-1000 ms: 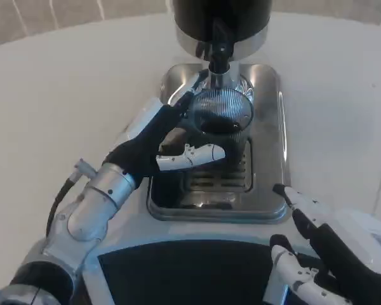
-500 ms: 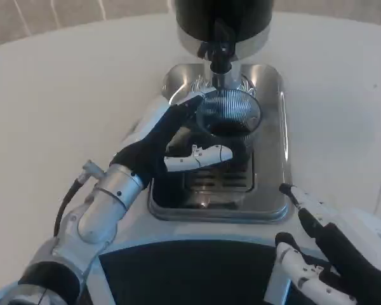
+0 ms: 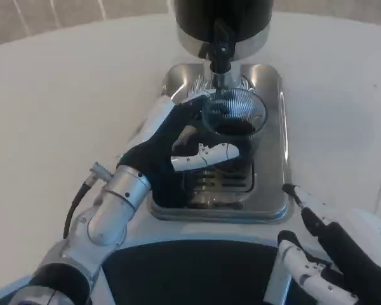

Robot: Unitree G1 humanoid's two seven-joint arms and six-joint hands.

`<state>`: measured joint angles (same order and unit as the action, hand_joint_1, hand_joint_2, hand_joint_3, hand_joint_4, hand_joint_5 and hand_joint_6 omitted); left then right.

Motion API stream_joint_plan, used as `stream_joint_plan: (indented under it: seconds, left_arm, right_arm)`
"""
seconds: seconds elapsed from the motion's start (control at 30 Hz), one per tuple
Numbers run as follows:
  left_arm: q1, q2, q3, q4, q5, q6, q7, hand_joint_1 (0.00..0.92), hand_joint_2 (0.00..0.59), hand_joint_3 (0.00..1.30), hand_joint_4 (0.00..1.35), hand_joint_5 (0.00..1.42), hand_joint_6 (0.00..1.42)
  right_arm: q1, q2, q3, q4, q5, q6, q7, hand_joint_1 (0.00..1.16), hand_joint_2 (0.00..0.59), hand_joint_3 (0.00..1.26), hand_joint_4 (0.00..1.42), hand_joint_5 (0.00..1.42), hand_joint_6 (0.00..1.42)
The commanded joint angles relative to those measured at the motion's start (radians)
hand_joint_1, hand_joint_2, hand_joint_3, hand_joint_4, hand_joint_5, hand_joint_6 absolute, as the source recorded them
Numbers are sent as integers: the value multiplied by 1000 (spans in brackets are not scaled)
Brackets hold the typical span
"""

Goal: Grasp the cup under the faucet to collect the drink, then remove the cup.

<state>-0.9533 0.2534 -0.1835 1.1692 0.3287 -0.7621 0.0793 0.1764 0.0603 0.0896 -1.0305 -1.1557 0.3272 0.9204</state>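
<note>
A clear ribbed cup (image 3: 233, 121) with dark drink in it stands on the steel drip tray (image 3: 272, 127), right below the black faucet (image 3: 220, 49) of the dispenser. My left hand (image 3: 178, 143) is closing around the cup from its left side, one white finger wrapped across the front. My right hand (image 3: 330, 254) waits at the lower right, off the tray's corner, fingers apart and holding nothing.
The dark dispenser body (image 3: 222, 19) rises at the top middle. White table (image 3: 63, 95) spreads to the left and right of the tray. My own dark chest panel (image 3: 184, 273) fills the bottom edge.
My left hand has shifted the cup slightly right. The right hand has drifted a little lower right.
</note>
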Motion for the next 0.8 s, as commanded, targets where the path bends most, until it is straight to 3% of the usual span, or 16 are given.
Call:
stream_joint_plan:
  seconds: [0.03, 0.2, 0.4, 0.6, 0.8]
  left_arm:
    - [17, -11, -12, 3, 25, 22, 38, 468, 105, 381, 387, 413, 374]
    - [22, -17, -13, 1, 43, 29, 84, 461, 115, 473, 474, 519, 375]
    - [35, -19, -9, -3, 55, 23, 151, 470, 108, 612, 599, 731, 503]
    - [50, -21, 0, -9, 58, 13, 232, 521, 88, 849, 899, 1125, 1002]
    - [62, -15, 15, -18, 66, -1, 307, 542, 78, 982, 1046, 1320, 1197]
  right_arm:
    - [-9, 4, 9, 8, -9, 15, -2, 64, 586, 5, 0, 0, 0]
    - [-23, 0, 16, 18, -20, 21, 1, 117, 586, 13, 0, 0, 0]
    - [-44, -3, 12, 29, -30, 33, 6, 165, 586, 18, 0, 0, 1]
    - [-60, -6, 12, 45, -31, 43, 0, 175, 586, 23, 0, 0, 1]
    - [-79, -10, 14, 70, -31, 45, -9, 186, 586, 25, 0, 0, 14]
